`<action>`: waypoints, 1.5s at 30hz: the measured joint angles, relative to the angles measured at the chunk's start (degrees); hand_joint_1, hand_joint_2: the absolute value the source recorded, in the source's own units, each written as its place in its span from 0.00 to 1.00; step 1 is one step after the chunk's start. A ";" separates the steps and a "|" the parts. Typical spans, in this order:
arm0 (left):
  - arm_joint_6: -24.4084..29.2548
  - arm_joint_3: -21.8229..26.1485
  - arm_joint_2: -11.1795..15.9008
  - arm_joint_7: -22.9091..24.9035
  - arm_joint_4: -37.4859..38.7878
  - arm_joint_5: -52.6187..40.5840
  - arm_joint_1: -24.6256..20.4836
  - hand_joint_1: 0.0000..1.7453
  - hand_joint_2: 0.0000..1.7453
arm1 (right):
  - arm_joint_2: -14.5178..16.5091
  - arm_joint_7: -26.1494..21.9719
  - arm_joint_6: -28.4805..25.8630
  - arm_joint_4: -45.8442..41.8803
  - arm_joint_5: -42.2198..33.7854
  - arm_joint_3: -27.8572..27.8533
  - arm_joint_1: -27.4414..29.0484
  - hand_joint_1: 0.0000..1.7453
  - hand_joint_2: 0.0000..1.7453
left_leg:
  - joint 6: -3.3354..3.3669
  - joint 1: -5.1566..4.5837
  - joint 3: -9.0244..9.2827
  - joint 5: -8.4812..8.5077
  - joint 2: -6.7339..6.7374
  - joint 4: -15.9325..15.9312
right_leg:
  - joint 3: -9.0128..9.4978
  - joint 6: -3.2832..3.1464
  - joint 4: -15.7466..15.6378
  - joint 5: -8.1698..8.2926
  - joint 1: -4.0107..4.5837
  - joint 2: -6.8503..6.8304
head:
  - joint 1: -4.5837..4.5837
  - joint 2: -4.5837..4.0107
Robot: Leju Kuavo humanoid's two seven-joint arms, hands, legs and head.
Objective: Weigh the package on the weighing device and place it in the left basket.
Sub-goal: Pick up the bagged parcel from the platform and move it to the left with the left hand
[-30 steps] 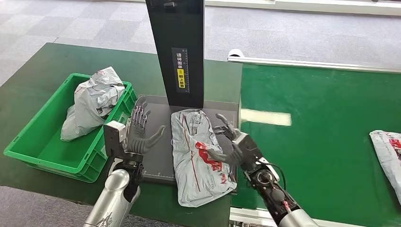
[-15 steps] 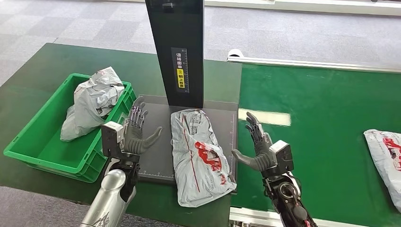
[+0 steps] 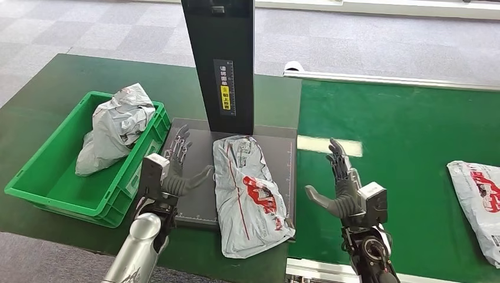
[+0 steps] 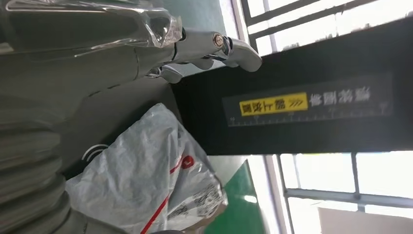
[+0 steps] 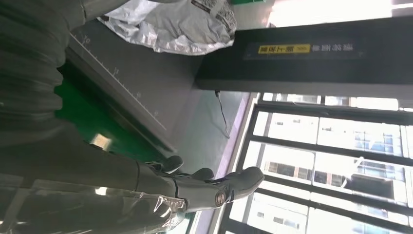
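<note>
Package [image 3: 247, 191] weighing looks to be the step in hand: the grey mailer with red print lies lengthwise on the dark scale platform [image 3: 277, 147], its near end hanging over the platform's front edge, and neither hand touches it. The left hand [image 3: 177, 171] hovers just beside the package's left edge, fingers spread wide and holding nothing, palm turned toward the bag. The right hand [image 3: 342, 188] stands apart from the package over the green conveyor belt [image 3: 413, 153], also spread wide and empty. Behind the platform rises the black column [image 3: 219, 59] with its yellow label. To the left sits the green basket [image 3: 35, 183], with another grey bag [image 3: 115, 127] already in it. A further parcel [image 3: 477, 200] lies at the belt's right edge. The next move, I judge, calls for the left hand to close on the package and carry it over the basket's near wall.
</note>
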 joint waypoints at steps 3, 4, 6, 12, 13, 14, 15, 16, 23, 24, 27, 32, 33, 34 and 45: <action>0.34 -1.71 -0.05 0.38 0.02 -5.07 0.06 0.00 1.00 | 0.29 0.28 0.04 -1.61 0.45 -1.83 0.42 0.00 1.00 | 0.00 -0.02 0.00 0.00 0.01 0.00 | -0.01 0.00 0.00 0.00 -0.02 0.00 | 0.01 -0.01; 0.47 -2.29 -0.15 0.38 0.03 -6.28 0.04 0.00 1.00 | 0.44 0.34 0.09 -1.95 0.65 -2.27 0.43 0.00 1.00 | 0.00 -0.02 0.00 0.00 0.01 0.00 | -0.01 0.00 0.00 0.00 -0.02 0.00 | 0.02 0.00; 0.46 -3.16 -0.40 0.34 0.12 -7.30 -0.10 0.00 1.00 | 0.75 0.50 0.14 -2.37 1.09 -2.97 0.40 0.00 1.00 | 0.00 -0.02 0.00 0.00 0.01 0.00 | -0.01 0.00 0.00 0.00 -0.02 0.00 | 0.01 0.00; -2.27 -7.01 -1.27 0.27 1.31 -11.10 -1.57 0.00 1.00 | 1.49 0.88 0.23 -2.70 1.92 -4.57 0.14 0.00 1.00 | 0.00 -0.02 0.01 0.00 -0.01 0.00 | 0.00 0.00 0.00 0.00 -0.02 -0.01 | 0.00 -0.01; -2.82 -8.12 -1.50 0.25 1.75 -11.90 -1.89 0.00 1.00 | 1.60 0.90 0.31 -2.70 1.99 -4.72 0.02 0.00 1.00 | 0.00 -0.02 0.00 0.00 -0.01 0.00 | 0.00 0.00 0.00 0.00 -0.02 0.00 | 0.01 -0.01; -3.25 -9.23 -1.72 0.24 2.20 -12.52 -2.16 0.00 1.00 | 1.71 0.91 0.41 -2.70 2.04 -4.85 -0.11 0.00 1.00 | 0.00 -0.02 0.00 0.00 0.01 0.00 | 0.01 0.00 0.00 0.00 -0.02 0.00 | 0.00 -0.01; -3.51 -10.19 -1.91 0.22 2.59 -12.90 -2.38 0.00 1.00 | 1.80 0.91 0.51 -2.70 2.08 -4.96 -0.23 0.00 1.00 | 0.00 -0.02 0.00 0.00 0.02 0.00 | 0.00 0.00 0.00 0.00 -0.02 0.01 | 0.01 -0.01; -3.64 -10.99 -2.10 0.21 2.94 -13.09 -2.52 0.00 1.00 | 1.88 0.91 0.60 -2.70 2.12 -5.05 -0.31 0.00 1.00 | 0.00 -0.03 0.00 0.00 0.02 0.00 | 0.00 0.00 0.00 0.00 -0.03 0.01 | 0.01 -0.01; -3.91 -13.03 -2.38 0.52 4.33 -13.40 -3.19 0.00 1.00 | 1.98 0.91 0.82 -2.70 2.15 -5.24 -0.45 0.00 1.00 | 0.00 -0.02 0.00 -0.01 0.01 0.00 | -0.01 0.00 0.00 0.00 -0.02 0.01 | -0.01 0.00; -4.05 -13.27 -2.38 1.07 4.62 -13.77 -3.46 0.00 1.00 | 1.98 0.91 0.81 -2.69 2.15 -5.30 -0.49 0.00 1.00 | 0.00 -0.02 0.00 0.00 0.00 0.00 | -0.01 0.00 0.00 0.00 -0.02 0.01 | -0.01 -0.01; -3.61 -14.25 -2.39 3.96 6.47 -16.34 -4.83 0.00 1.00 | 2.13 0.98 0.80 -2.67 2.25 -5.62 -0.84 0.00 1.00 | 0.00 -0.02 0.00 0.00 0.00 0.00 | 0.00 0.00 0.00 0.00 -0.02 0.01 | 0.01 0.00; 0.21 -15.75 -2.40 9.07 12.93 -24.54 -7.70 0.00 1.00 | 2.63 1.71 1.10 -2.33 3.04 -6.06 -1.76 0.00 1.00 | 0.01 -0.03 0.01 0.01 0.01 0.00 | 0.02 0.00 0.00 0.01 -0.03 0.01 | 0.01 0.00; 0.51 -15.80 -2.34 9.73 14.20 -25.84 -8.20 0.00 1.00 | 2.75 1.87 1.14 -2.19 3.22 -6.14 -1.99 0.00 1.00 | 0.01 -0.03 0.01 0.01 0.01 0.00 | 0.02 0.00 0.00 0.01 -0.03 0.01 | 0.01 -0.01; 0.62 -15.81 -2.26 10.38 15.46 -27.18 -8.65 0.00 1.00 | 2.87 2.01 1.16 -2.02 3.44 -6.20 -2.22 0.00 1.00 | 0.01 -0.03 0.01 0.01 0.01 0.00 | 0.01 0.00 0.00 0.01 -0.03 0.01 | 0.00 -0.01; 0.32 -15.82 -2.19 12.27 22.91 -33.02 -11.54 0.00 1.00 | 3.75 2.29 1.69 -0.92 4.38 -6.70 -2.66 0.00 1.00 | 0.01 -0.02 0.08 0.00 0.02 -0.01 | 0.09 0.00 0.00 0.01 -0.02 0.02 | 0.01 -0.01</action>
